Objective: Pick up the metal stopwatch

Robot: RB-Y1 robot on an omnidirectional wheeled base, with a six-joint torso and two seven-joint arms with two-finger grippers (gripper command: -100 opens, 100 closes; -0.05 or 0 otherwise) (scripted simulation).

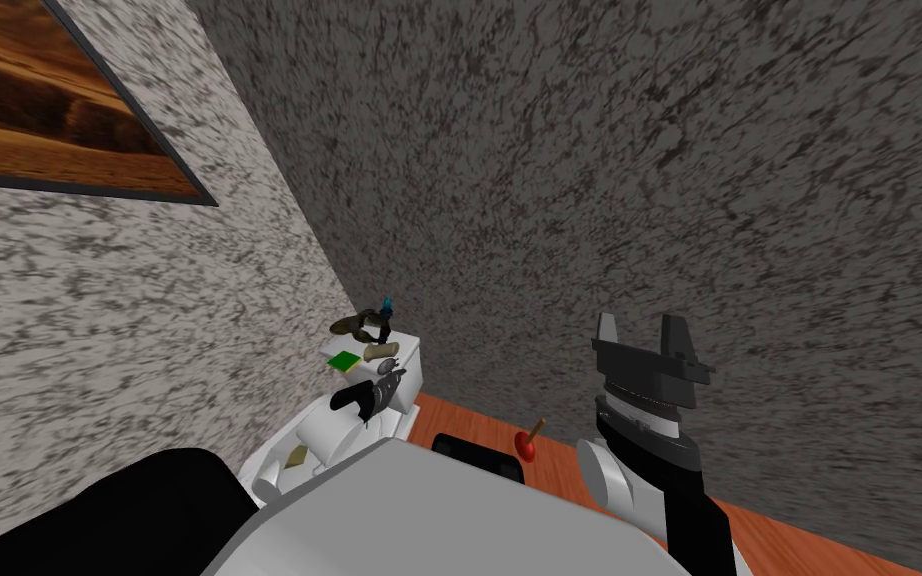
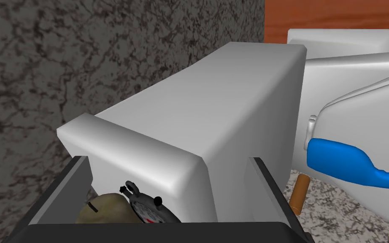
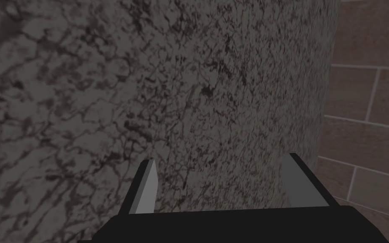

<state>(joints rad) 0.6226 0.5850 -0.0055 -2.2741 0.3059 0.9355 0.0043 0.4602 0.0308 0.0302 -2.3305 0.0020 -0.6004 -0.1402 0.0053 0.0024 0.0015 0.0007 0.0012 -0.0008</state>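
**A:** Where's the stopwatch?

**B:** The stopwatch (image 2: 149, 211) is low in the left wrist view, right up against the gripper's dark body. It has a dark case, a pale dial with red marks, and a crown and ring on top. It lies between the two fingers, nearer the middle than either blade.

**A:** Is it gripped?

**B:** No. The left gripper (image 2: 165, 159) has its fingers spread wide, and neither blade touches the watch. The toilet tank (image 2: 214, 105), white and boxy, fills the gap beyond the watch, with a finger on each side of it.

**A:** What's next to the watch?

**B:** An olive-brown lump (image 2: 105, 209) sits just beside it. I can't tell whether they touch. A blue bottle-shaped thing (image 2: 349, 165) is further off, past one finger and in front of the white toilet seat (image 2: 358, 109). A brown stick end (image 2: 300, 193) shows near that finger.

**A:** And in the head view?

**B:** The left hand is down at the tank top, among small clutter that includes a green square (image 1: 345, 362). A red plunger (image 1: 526, 441) stands on the orange-brown floor (image 1: 799, 540), well apart from the tank.

**A:** What about the right arm?

**B:** The right gripper (image 1: 640, 322) is raised off to my right, away from the toilet. Its fingers are spread and hold nothing.
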